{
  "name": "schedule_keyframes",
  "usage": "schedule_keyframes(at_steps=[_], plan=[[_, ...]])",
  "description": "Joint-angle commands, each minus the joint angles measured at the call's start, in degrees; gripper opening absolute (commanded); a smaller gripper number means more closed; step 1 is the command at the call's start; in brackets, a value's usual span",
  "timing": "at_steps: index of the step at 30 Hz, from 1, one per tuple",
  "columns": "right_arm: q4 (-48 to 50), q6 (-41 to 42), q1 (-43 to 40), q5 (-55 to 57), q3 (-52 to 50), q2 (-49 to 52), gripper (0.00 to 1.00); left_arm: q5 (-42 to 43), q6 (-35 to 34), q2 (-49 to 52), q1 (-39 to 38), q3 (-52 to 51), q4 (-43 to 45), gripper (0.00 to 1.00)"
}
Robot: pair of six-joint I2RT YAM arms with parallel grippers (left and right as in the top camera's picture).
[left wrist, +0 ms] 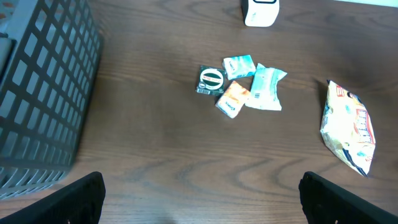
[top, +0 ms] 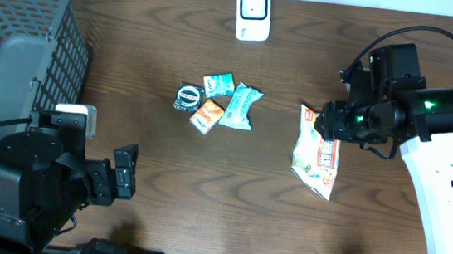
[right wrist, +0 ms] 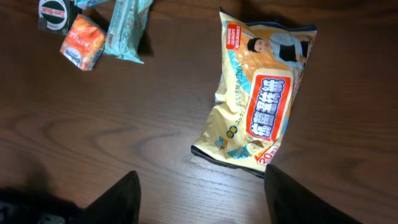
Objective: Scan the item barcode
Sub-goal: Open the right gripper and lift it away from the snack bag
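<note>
A yellow snack bag [top: 317, 157] with a red label lies flat on the dark wooden table, right of centre; it also shows in the right wrist view [right wrist: 261, 106] and the left wrist view [left wrist: 348, 127]. My right gripper [top: 333, 121] hovers over the bag's upper end. Its jaws [right wrist: 202, 186] stand open with only bare wood between them, and the bag's lower edge lies just beyond the fingertips. A white barcode scanner [top: 252, 13] stands at the table's far edge. My left gripper [top: 126, 172] is wide open at the near left, holding nothing [left wrist: 202, 199].
A cluster of small packets lies mid-table: a dark one with a round logo [top: 188, 96], an orange one [top: 206, 115], a long teal one [top: 240, 106] and a small teal one [top: 218, 83]. A grey mesh basket [top: 18, 40] fills the far left.
</note>
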Motion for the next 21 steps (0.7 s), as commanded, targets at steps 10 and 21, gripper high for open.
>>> schedule_keyframes(at_steps=[10, 21], plan=[[4.07, -0.13, 0.22, 0.02, 0.61, 0.02, 0.99, -0.09, -0.72, 0.13, 0.20, 0.52, -0.07, 0.98], [10.78, 5.92, 0.17, 12.79, -2.93, 0.13, 0.12, -0.11, -0.72, 0.13, 0.20, 0.52, -0.07, 0.98]])
